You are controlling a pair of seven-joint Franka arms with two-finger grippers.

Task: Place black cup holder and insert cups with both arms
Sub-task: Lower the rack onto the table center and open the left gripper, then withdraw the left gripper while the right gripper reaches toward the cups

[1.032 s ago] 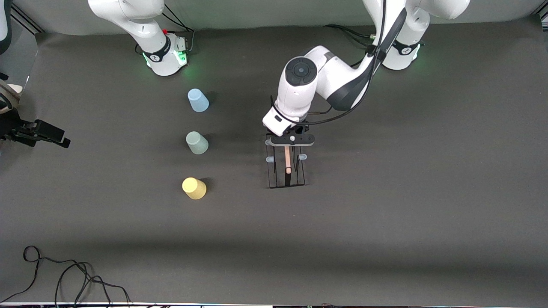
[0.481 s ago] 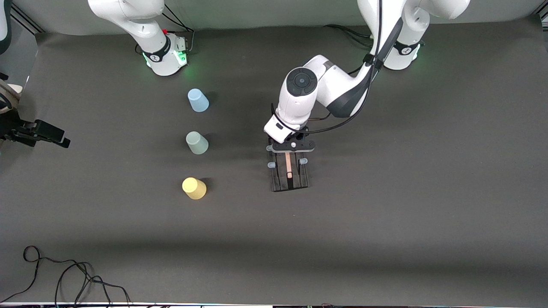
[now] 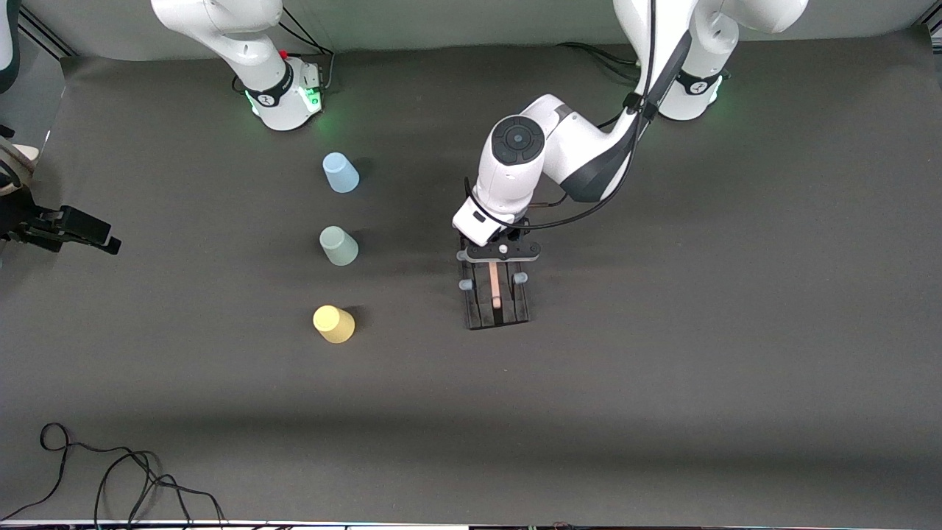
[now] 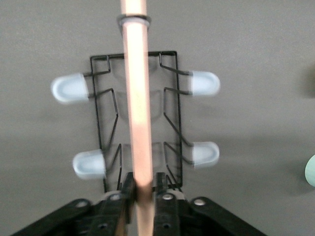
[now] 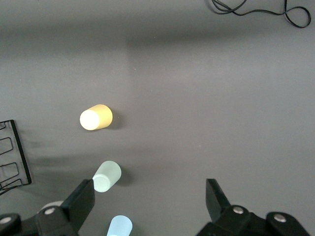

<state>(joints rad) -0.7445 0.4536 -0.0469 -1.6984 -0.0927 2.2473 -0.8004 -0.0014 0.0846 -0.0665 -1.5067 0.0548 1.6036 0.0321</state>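
Note:
The black cup holder (image 3: 499,308) stands on the dark mat mid-table, and its wooden rod handle (image 4: 138,98) runs between the fingers of my left gripper (image 3: 499,254). In the left wrist view the left gripper (image 4: 142,184) hugs the rod, with only a sliver of gap on one side. Pale pegs (image 4: 69,88) stick out from the wire frame. Three cups lie in a row toward the right arm's end: light blue (image 3: 340,172), grey-green (image 3: 338,245) and yellow (image 3: 333,324). My right gripper (image 5: 149,196) hangs open high over the cups, holding nothing.
A loose black cable (image 3: 110,471) lies at the near corner toward the right arm's end. My right gripper (image 3: 66,228) juts in at that same table edge. The arm bases (image 3: 283,92) stand along the far edge.
The left arm lowered the holder onto the mat and shifted it slightly toward its own end. The left fingers have eased a little on the handle. The right arm has not moved.

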